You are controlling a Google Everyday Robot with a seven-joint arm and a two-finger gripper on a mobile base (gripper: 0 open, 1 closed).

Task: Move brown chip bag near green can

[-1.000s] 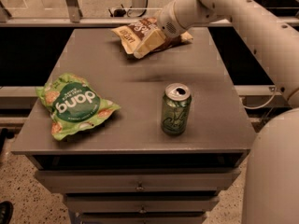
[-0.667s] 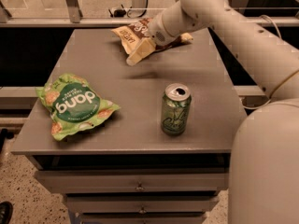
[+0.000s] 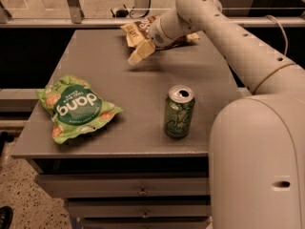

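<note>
The brown chip bag (image 3: 135, 30) lies at the far edge of the grey table (image 3: 119, 85), dark brown with tan ends, and my arm hides part of it. My gripper (image 3: 139, 55) reaches in from the right and sits just in front of and below the bag's left part, close above the table. The green can (image 3: 178, 111) stands upright near the table's front right, well apart from the bag and the gripper.
A bright green chip bag (image 3: 75, 108) lies at the front left of the table. My arm's large white body (image 3: 259, 161) fills the right foreground. Drawers (image 3: 140, 191) sit under the tabletop. A rail (image 3: 71, 22) runs behind the table.
My gripper has moved a little left and towards the front, from over the brown chip bag to just in front of it. The bag has shifted slightly right and back; the can and green bag have not moved.
</note>
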